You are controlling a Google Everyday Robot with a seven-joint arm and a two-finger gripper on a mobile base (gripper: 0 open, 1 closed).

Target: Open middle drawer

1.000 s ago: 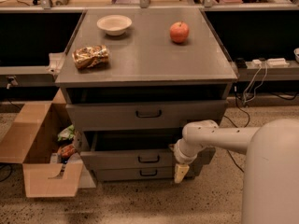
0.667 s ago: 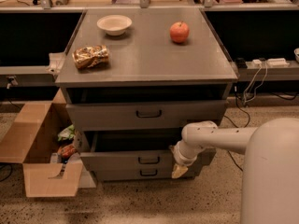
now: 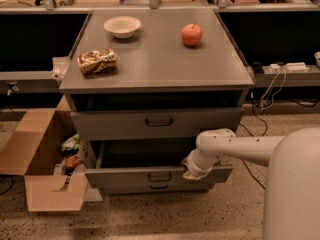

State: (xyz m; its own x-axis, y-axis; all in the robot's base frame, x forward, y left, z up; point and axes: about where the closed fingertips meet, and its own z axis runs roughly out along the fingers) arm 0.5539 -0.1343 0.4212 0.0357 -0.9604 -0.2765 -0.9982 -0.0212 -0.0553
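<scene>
Looking down on a grey metal cabinet (image 3: 160,90) with three drawers stacked in its near face. Finding the middle drawer (image 3: 120,177) drawn out toward the near side, well proud of the top drawer (image 3: 110,125) above it, with a dark box interior on show behind its flat front. Noting a small black loop handle (image 3: 159,176) at the centre of that front. Placing the pincer (image 3: 192,173) at the upper edge of the middle drawer's front, right of the handle and apart from it, at the end of a white arm (image 3: 245,148) reaching in from the right and bending downward at its elbow. Cannot tell the pincer's state, open or closed. Seeing the robot's pale body (image 3: 295,189) across the near right corner. Glimpsing only a thin strip of the bottom drawer (image 3: 125,188) beneath the middle one.

Up on the cabinet's top surface (image 3: 160,59): a white bowl (image 3: 122,26) far left, a red apple (image 3: 192,34) far right, a crinkled food packet (image 3: 97,60) near the left edge, all well apart.

Spotting an open cardboard box (image 3: 35,154) on the speckled floor (image 3: 150,219) just left of the cabinet, with colourful packets (image 3: 73,161) inside. Off to the right, a white power strip (image 3: 290,66) with cables hanging from it.
</scene>
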